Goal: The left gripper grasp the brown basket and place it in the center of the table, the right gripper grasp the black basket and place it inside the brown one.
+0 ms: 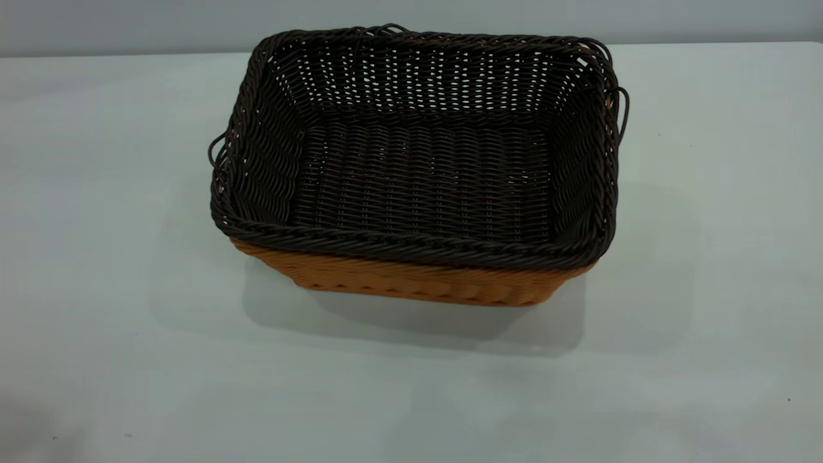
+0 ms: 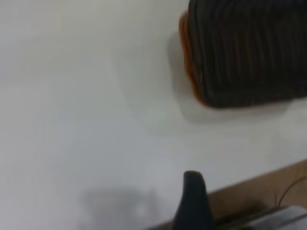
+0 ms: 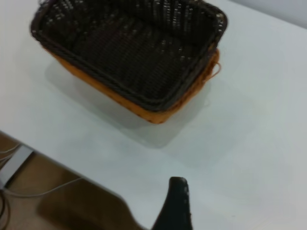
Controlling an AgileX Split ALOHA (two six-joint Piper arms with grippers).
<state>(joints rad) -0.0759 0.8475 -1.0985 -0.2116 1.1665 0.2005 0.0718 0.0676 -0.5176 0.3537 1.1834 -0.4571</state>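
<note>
We see the black basket nested in the brown basket mid-counter. Both look light, stiff and grippy, best grasped by the braided rim. We cannot tell either arm's finger state.

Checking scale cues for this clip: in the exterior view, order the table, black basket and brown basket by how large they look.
1. table
2. black basket
3. brown basket, mostly hidden under the black one, so its real size is unsure.
</note>
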